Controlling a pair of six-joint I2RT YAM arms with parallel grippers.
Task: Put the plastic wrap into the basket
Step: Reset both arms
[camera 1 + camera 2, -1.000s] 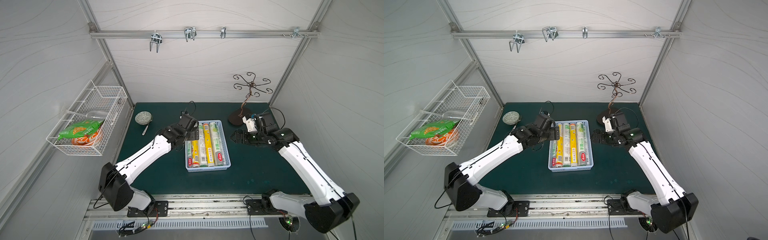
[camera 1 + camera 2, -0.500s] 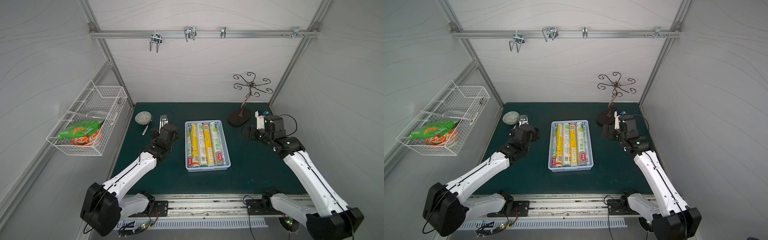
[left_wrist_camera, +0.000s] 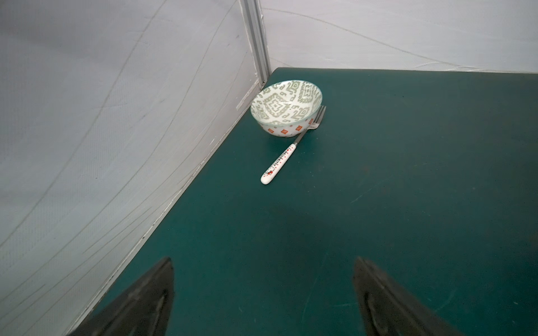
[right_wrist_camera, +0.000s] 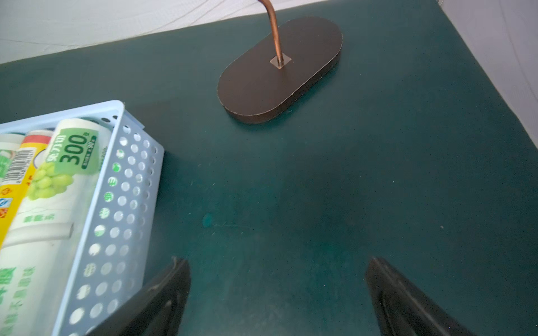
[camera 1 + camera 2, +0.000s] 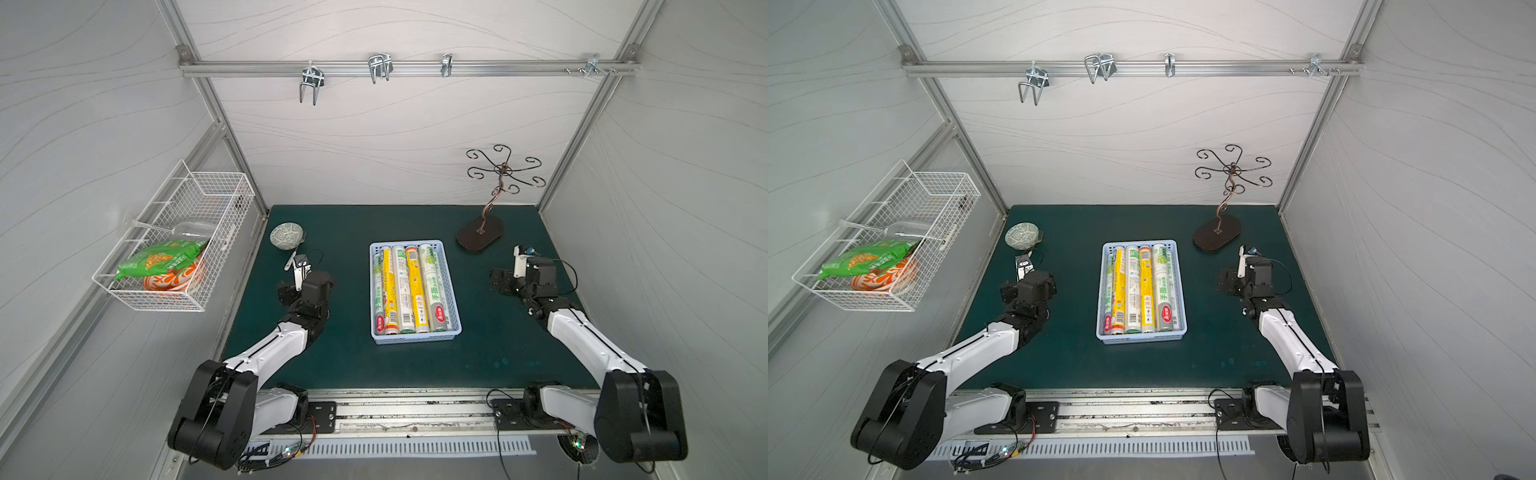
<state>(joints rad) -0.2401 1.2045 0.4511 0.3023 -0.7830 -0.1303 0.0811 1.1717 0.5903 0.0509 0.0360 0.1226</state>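
The light blue perforated basket (image 5: 415,340) (image 5: 1141,337) stands in the middle of the green mat. Several rolls of plastic wrap (image 5: 411,286) (image 5: 1144,291) lie side by side in it, some yellow, some white with green print. My left gripper (image 5: 287,293) (image 3: 263,261) hovers left of the basket, open and empty, facing the back left corner. To the right of the basket my right gripper (image 5: 500,282) (image 4: 276,261) is open and empty over bare mat. In the right wrist view the basket wall (image 4: 116,218) and a white roll (image 4: 52,203) show beside one finger.
A patterned bowl (image 5: 285,236) (image 3: 286,109) and a fork (image 3: 279,163) sit in the back left corner. A dark oval stand (image 5: 480,239) (image 4: 279,69) with copper hooks rises at the back right. A white wire basket (image 5: 178,249) hangs on the left wall.
Both arms have drawn away from the basket. The left gripper moved left from the basket's far left corner. The right gripper moved right, off the basket's side.
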